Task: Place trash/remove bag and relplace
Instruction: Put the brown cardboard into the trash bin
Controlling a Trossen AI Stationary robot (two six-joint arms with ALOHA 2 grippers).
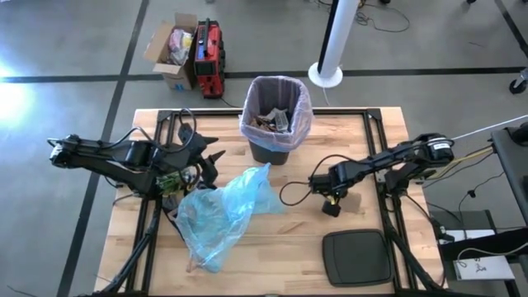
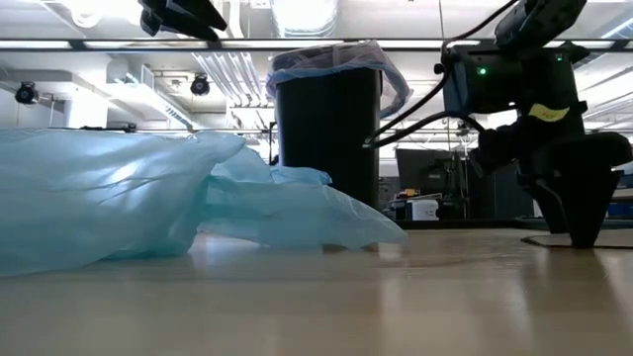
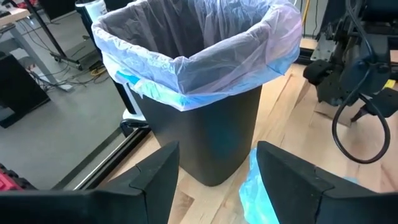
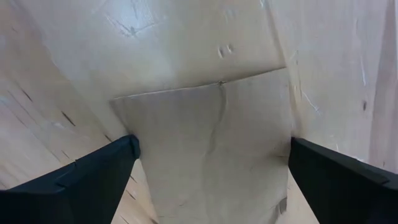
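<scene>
The right gripper point(image 4: 211, 168) hung low with jaws wide apart astride a cardboard scrap point(image 4: 211, 143) flat on the table point(image 1: 379, 132). It should descend squarely before closing. The left gripper point(image 3: 217, 180), jaws apart and empty, faced the bag point(image 3: 186, 81) lining the bin point(image 1: 276, 148).

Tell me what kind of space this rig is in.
Most likely a robotics lab or workshop: a wooden table on a black frame over bare concrete floor, exposed ceiling ducting and strip lights overhead, and a red tool case beside a cardboard box of clutter.
</scene>
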